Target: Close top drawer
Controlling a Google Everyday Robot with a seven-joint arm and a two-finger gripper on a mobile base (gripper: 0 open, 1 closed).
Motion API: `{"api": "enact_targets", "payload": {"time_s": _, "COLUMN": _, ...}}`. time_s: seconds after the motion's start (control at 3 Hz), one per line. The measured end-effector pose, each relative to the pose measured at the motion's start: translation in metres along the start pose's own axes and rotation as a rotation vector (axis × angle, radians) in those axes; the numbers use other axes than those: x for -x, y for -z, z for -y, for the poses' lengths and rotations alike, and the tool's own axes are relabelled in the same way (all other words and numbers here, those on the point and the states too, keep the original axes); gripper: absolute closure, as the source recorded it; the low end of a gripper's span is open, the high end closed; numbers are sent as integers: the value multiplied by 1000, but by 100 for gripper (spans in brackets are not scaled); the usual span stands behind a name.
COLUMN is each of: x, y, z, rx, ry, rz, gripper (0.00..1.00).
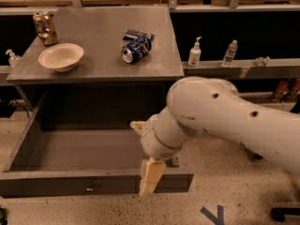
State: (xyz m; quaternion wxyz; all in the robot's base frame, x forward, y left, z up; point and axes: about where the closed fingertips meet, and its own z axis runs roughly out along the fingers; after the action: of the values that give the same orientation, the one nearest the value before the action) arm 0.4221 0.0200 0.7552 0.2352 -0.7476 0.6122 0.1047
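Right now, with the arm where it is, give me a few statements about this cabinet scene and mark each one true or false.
1. The top drawer is pulled out. True.
2. The bowl sits on the tabletop. True.
3. The blue can stands upright. False: it lies on its side.
4. The end effector hovers above the tabletop. False: it is low, at the drawer's front panel, toward its right end.
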Motion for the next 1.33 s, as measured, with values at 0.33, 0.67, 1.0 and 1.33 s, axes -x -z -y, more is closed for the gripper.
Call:
{"api": "enact_targets", "payload": {"time_s": 0.33, "x": 19, "y": -49, "z": -7, "rx": 43, "ry": 71, "rz": 2, "gripper": 21}}
{"api": "enact_targets", "payload": {"time_s": 0.67, "x": 23, "y": -76, "z": -4, "rx": 64, "ry": 82, "rz": -11, "gripper": 44}}
{"api": "enact_targets", "payload": {"time_s": 1.0, "x": 20, "y": -108, "z": 5, "rx": 100, "ry": 79, "rz": -52, "gripper": 59}}
{"api": "enact_targets", "payload": {"time_s": 1.33, "x": 22, "y": -115, "z": 21, "rx": 94, "ry": 63, "rz": -64, "gripper": 59}}
